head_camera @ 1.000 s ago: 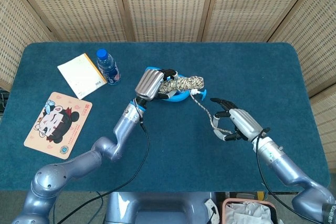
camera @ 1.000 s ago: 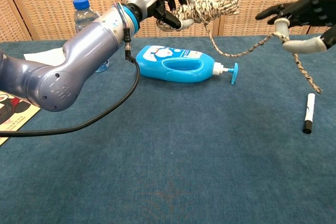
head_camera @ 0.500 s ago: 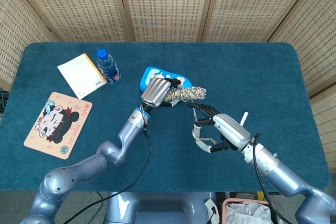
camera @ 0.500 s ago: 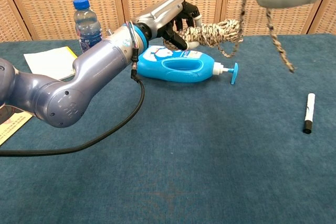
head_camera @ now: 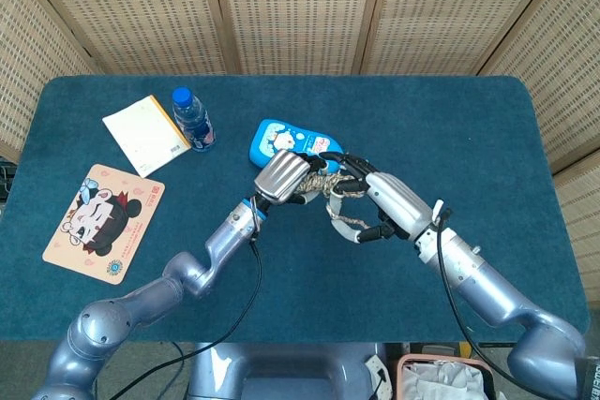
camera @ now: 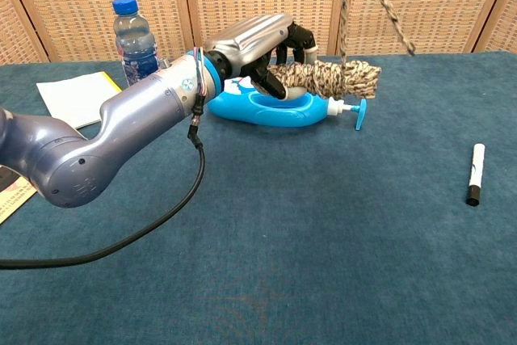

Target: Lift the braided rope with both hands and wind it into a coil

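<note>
Blue-covered desk (head_camera: 487, 138) carries everything; woven screen panels stand behind it at the far side. Left arm reaches in from near left, right arm from near right, both meeting mid-desk. Blue pump bottle (camera: 275, 107) lies on its side just behind the hands. Cartoon mat (head_camera: 103, 222) at near left, notepad (head_camera: 145, 133) and water bottle (head_camera: 191, 119) at far left, marker pen (camera: 474, 173) alone at right.

Left hand (head_camera: 281, 175) is raised above the desk, fingers (camera: 284, 38) wrapped around one end of the braided rope (camera: 323, 78), which is already a thick bundle sticking out to the right of the fist. Right hand (head_camera: 380, 201) sits close beside it in the head view, fingers partly curled with a loose strand running through them; exact pinch hard to tell. In the chest view that strand rises out of the top of the frame, hand itself cut off.

Step in hand looks like laying another turn on the bundle. To do it well: left hand keeps the bundle steady and level, right hand keeps light tension on the strand, circles it snug next to the last turn, avoids snagging the bottle pump (camera: 355, 111).
</note>
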`<control>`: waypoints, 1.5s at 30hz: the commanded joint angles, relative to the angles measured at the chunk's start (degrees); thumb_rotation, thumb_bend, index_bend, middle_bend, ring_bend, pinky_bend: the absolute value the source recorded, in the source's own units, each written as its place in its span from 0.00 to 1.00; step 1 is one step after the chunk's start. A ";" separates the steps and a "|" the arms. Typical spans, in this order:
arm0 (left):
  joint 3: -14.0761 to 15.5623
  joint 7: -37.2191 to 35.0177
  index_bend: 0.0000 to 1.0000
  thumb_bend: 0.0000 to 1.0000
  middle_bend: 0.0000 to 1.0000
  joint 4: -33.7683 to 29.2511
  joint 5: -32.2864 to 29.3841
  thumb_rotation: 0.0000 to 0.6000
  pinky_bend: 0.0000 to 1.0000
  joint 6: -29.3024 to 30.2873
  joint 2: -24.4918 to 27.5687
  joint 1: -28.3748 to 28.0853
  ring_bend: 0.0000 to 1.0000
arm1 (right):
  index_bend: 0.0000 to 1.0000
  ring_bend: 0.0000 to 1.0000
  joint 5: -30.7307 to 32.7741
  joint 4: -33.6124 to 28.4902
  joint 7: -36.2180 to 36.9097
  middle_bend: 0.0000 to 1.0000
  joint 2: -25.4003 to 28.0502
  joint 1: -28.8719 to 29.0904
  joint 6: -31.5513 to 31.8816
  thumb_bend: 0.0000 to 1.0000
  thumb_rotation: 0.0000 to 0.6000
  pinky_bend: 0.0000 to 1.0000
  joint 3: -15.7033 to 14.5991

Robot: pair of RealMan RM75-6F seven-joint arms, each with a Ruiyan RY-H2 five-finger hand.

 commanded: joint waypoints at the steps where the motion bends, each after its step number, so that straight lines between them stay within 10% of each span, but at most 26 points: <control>1: 2.12 -1.91 0.78 0.57 0.61 0.40 2.68 1.00 0.67 1.79 0.77 0.31 0.58 | 0.71 0.00 5.15 1.94 -2.78 0.05 0.11 3.14 -1.99 0.47 1.00 0.00 2.15; 14: 8.58 -9.55 0.78 0.57 0.62 0.56 10.17 1.00 0.67 7.91 4.13 2.23 0.58 | 0.71 0.00 22.65 13.99 -8.72 0.05 -3.47 10.49 -7.59 0.47 1.00 0.00 2.51; 26: 11.74 -19.71 0.78 0.56 0.62 -0.19 13.96 1.00 0.67 14.00 7.52 4.27 0.58 | 0.71 0.00 24.48 27.83 -10.18 0.05 -10.84 11.06 -15.49 0.47 1.00 0.00 -3.04; 45: -0.13 -11.30 0.78 0.57 0.62 -10.81 1.99 1.00 0.67 11.22 6.71 5.62 0.58 | 0.71 0.00 15.33 26.80 -0.27 0.05 -12.16 3.51 -24.42 0.47 1.00 0.00 -1.59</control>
